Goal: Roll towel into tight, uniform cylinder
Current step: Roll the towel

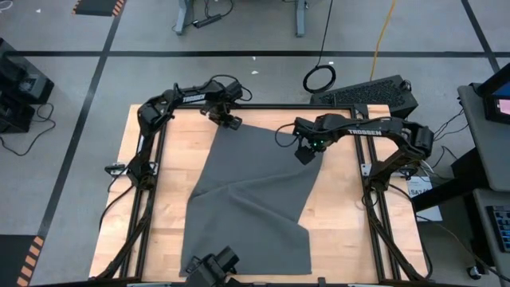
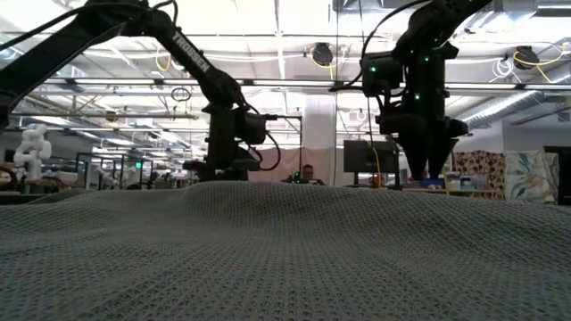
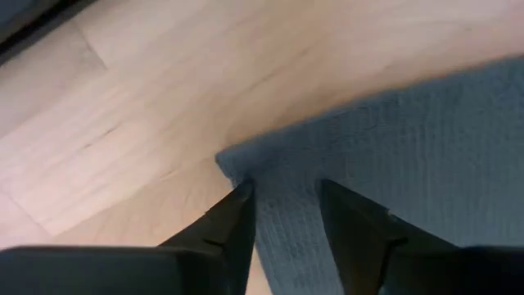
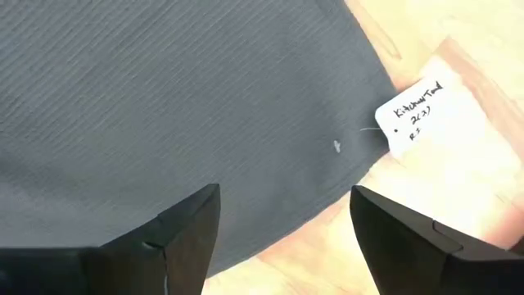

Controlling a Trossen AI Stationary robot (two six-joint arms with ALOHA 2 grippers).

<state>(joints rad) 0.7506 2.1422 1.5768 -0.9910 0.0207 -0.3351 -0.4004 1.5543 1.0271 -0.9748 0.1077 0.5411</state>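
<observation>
Towel [image 1: 251,203] lies spread on wooden table [image 1: 163,199], taped grey floor [image 1: 239,76] around.

Worktop [image 1: 171,231]: light wood planks, rectangular, bordered by a dark metal frame [image 1: 374,231] along its sides.

One item lies directly on it: the towel [image 1: 255,199], dark grey, spread open and mostly flat, running from near the far edge to the near edge of the worktop. It sits skewed, its sides at an angle to the worktop's sides. A soft crease crosses its middle. One far corner lies flat on bare wood in the left wrist view. A small white tag [image 4: 417,115] with handwriting sticks out from the towel's edge onto the wood.
</observation>
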